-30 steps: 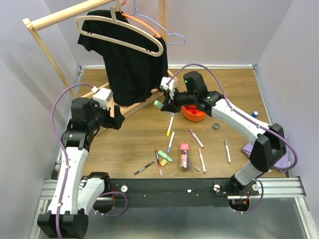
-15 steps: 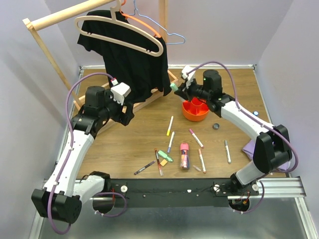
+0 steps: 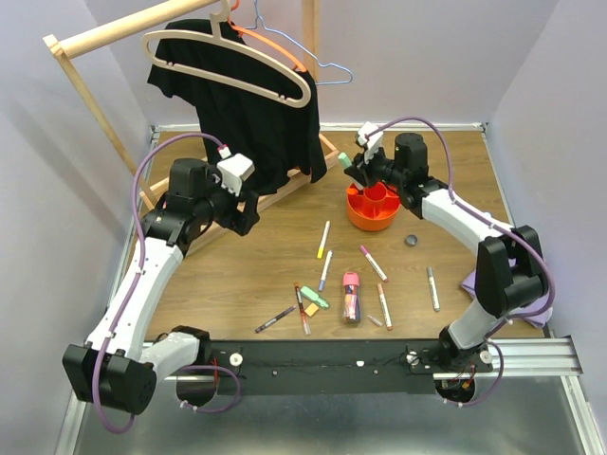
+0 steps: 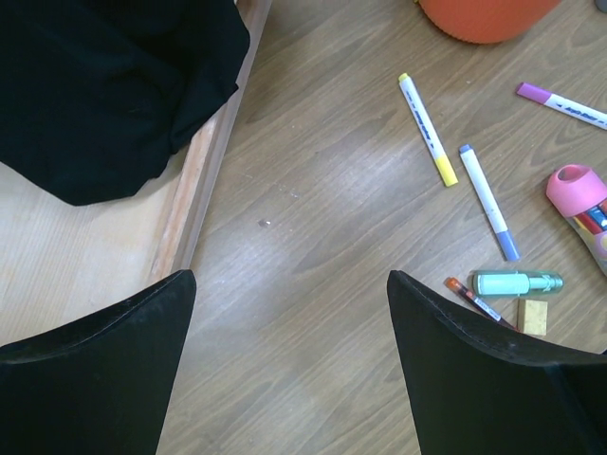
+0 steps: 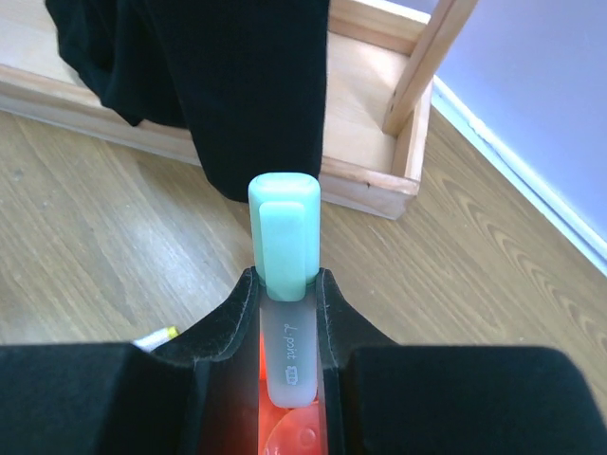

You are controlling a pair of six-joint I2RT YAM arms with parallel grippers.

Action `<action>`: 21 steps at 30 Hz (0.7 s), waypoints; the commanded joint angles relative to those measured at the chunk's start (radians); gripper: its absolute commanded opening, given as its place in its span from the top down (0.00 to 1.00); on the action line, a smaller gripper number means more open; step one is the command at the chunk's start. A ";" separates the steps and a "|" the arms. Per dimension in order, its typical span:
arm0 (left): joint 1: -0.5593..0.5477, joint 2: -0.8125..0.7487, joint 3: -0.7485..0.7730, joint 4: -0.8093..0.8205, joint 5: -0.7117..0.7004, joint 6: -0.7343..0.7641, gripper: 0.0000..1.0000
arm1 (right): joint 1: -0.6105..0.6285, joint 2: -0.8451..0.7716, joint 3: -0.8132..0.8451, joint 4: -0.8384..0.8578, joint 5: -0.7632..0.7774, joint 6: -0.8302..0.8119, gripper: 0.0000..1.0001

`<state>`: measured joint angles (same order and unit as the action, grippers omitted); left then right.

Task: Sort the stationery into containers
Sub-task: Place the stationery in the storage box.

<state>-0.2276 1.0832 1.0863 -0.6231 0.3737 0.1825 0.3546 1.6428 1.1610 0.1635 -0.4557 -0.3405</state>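
Note:
My right gripper (image 3: 353, 167) is shut on a mint-green capped highlighter (image 5: 285, 256), cap pointing outward, and holds it just above the round orange organiser (image 3: 371, 208); the organiser's orange plastic (image 5: 285, 428) shows under the highlighter's body. My left gripper (image 3: 248, 214) is open and empty above bare table, left of the pens. Several pens and markers lie loose on the table: a yellow-capped white pen (image 4: 426, 128), a blue-capped white pen (image 4: 488, 188), a second mint highlighter (image 4: 517, 282), an orange pen (image 4: 480, 301), a pink-capped tube (image 3: 351, 296), a pink marker (image 3: 373, 263) and a white pen (image 3: 432, 287).
A wooden rack base (image 3: 275, 195) with a black shirt (image 3: 251, 114) on hangers stands at the back left. A small dark round cap (image 3: 412, 241) lies right of the organiser. A purple cloth (image 3: 471, 282) lies at the right edge beside my right arm.
My right gripper carried the mint highlighter right and back, from left of the organiser to just above it. My left gripper swung right and slightly back toward the table's middle.

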 commanded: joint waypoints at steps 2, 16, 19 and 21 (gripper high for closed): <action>-0.006 0.018 0.030 0.013 -0.007 -0.003 0.09 | -0.034 0.049 -0.026 0.097 0.026 0.027 0.99; -0.007 0.060 0.072 0.002 -0.028 0.017 0.09 | -0.051 0.101 -0.064 0.166 0.006 0.040 0.99; -0.006 0.060 0.073 0.002 -0.033 0.020 0.09 | -0.052 0.098 -0.081 0.165 0.000 0.040 0.99; -0.006 0.057 0.070 0.002 -0.036 0.025 0.09 | -0.052 0.089 -0.092 0.162 0.003 0.037 0.89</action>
<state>-0.2298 1.1397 1.1351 -0.6254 0.3599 0.1909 0.3103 1.7329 1.0954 0.2966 -0.4515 -0.3115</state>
